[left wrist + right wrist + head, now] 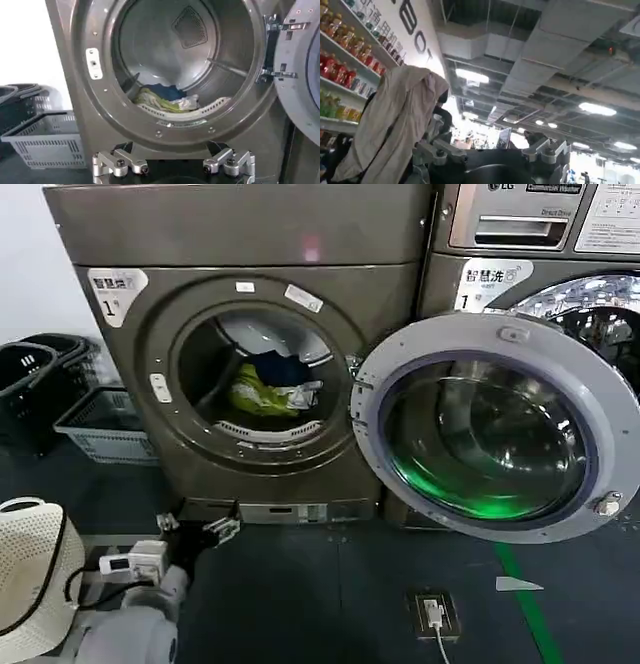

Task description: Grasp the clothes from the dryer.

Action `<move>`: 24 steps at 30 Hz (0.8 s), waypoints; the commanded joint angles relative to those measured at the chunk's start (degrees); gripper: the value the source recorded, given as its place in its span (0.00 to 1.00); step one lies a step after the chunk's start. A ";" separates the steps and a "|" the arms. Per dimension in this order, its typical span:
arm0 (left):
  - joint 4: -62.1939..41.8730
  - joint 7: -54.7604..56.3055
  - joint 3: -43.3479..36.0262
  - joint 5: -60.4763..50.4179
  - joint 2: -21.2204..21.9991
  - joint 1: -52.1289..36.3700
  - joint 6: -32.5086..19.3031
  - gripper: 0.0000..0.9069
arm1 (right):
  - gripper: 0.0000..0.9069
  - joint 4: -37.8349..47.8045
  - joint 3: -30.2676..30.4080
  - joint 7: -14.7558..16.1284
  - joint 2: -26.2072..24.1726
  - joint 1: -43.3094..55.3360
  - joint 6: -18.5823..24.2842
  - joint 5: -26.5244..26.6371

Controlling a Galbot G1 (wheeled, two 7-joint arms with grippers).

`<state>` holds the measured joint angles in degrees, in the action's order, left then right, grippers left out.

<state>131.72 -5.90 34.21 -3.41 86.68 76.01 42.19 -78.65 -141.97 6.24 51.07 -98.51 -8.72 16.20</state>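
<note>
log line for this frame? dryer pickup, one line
phase: approach | left gripper: open, low before dryer | right gripper: open, aimed at ceiling | door: open | clothes: in drum, ungrasped

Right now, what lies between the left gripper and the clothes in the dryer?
In the left wrist view, only the dryer's lower front rim lies between the open left gripper and the clothes; the porthole itself is unobstructed.

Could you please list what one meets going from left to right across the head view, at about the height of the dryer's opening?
Dark baskets → grey basket → dryer → clothes in its drum → open door.
</note>
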 commanded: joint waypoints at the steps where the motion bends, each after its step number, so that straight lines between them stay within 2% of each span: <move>1: 0.10 -0.29 0.14 -0.20 -0.23 -0.02 2.81 1.00 | 1.00 0.33 -0.45 -0.15 0.17 -0.40 0.23 0.42; 24: 0.01 -0.44 0.11 -1.67 -0.18 0.51 2.81 1.00 | 1.00 1.01 -1.13 0.24 0.63 -0.89 0.34 0.32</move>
<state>131.96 -6.12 34.26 -4.39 86.54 76.49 42.19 -77.65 -142.98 6.47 51.62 -99.31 -8.42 16.51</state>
